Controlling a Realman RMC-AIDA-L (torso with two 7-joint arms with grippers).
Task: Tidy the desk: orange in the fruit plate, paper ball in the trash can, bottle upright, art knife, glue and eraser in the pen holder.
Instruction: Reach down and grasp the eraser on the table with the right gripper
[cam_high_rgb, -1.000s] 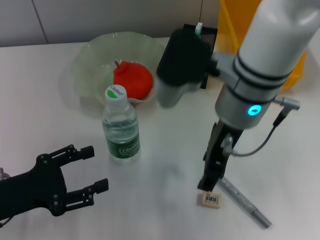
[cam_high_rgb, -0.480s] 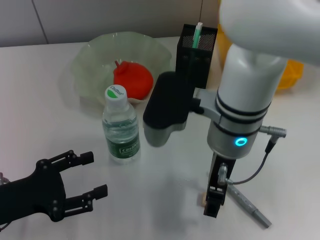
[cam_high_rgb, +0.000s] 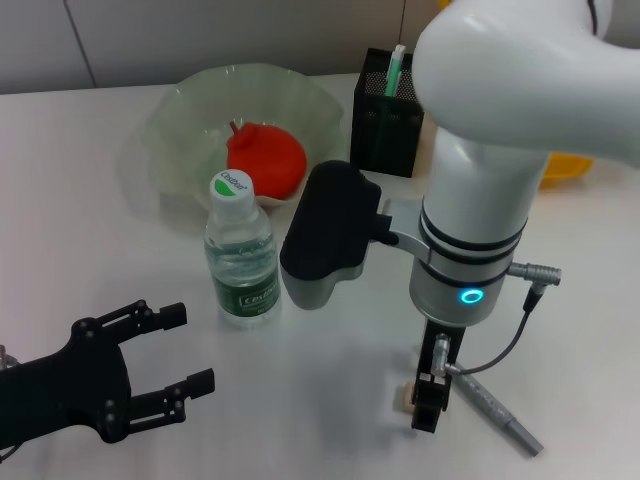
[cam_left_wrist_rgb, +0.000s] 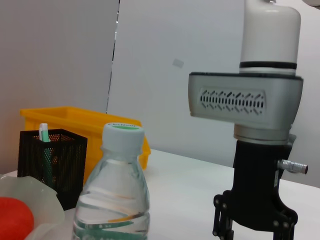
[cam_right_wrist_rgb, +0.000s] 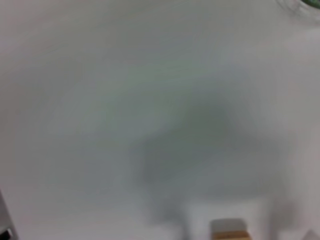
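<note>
Near the front of the white surface (cam_high_rgb: 90, 200), right of centre: small beige rectangular eraser (cam_high_rgb: 409, 397) with a barcode label, lying flat, mostly hidden behind the right claw (cam_high_rgb: 428, 408). That claw stands upright directly over it; its fingers are apart, not yet closed on the eraser. The right wrist view shows only a corner of the eraser (cam_right_wrist_rgb: 229, 230) at the frame edge.

Handling, judged: light, slightly yielding, matte and grippy; unlikely to slip. Best pinched across its short sides, with moderate pressure since it sits low.

Just beside the eraser: slim grey metal art knife (cam_high_rgb: 488, 402), lying at an angle, one end running under the claw. Judged stiff, thin and prone to roll; take it mid-shaft, clear of the blade end.

Back of the surface: black mesh pen holder (cam_high_rgb: 390, 125), upright, with a green-and-white glue stick (cam_high_rgb: 396, 66) standing in it.

Centre left: clear plastic water bottle (cam_high_rgb: 241, 252) with green-and-white cap, upright. Behind it: pale green scalloped glass fruit plate (cam_high_rgb: 180, 120) holding a red-orange fruit (cam_high_rgb: 265, 159).

Front left: left claw (cam_high_rgb: 175, 350), black, fingers spread, holding nothing, well apart from the bottle.
</note>
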